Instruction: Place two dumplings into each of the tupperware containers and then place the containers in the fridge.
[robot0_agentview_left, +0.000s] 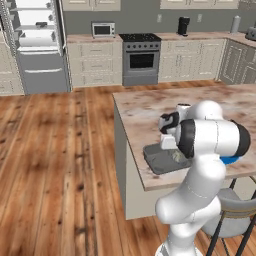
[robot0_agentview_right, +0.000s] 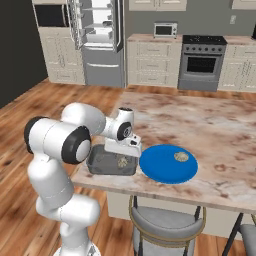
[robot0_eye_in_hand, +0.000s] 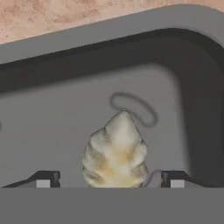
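**Dumpling in tub, fingers clear**

Counted: one dark grey rectangular tupperware tub (robot0_agentview_right: 102, 165) at the marble counter's (robot0_agentview_right: 210, 125) near corner, one pale dumpling (robot0_eye_in_hand: 114, 153) inside; another (robot0_agentview_right: 180, 157) on round blue plate (robot0_agentview_right: 167, 167). White gripper (robot0_eye_in_hand: 109, 178) poised low over tub, fingers wide apart, gripping nothing.

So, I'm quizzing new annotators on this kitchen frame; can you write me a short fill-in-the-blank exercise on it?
1. The dumpling under the tool lies inside the dark grey ____.
2. The other dumpling sits on a round plate coloured ____.
3. The tool's tips stand ____ on either side of the dumpling, not pinching it.
4. Across the room the fridge door stands ____.

Missing words: tupperware container; blue; apart; open
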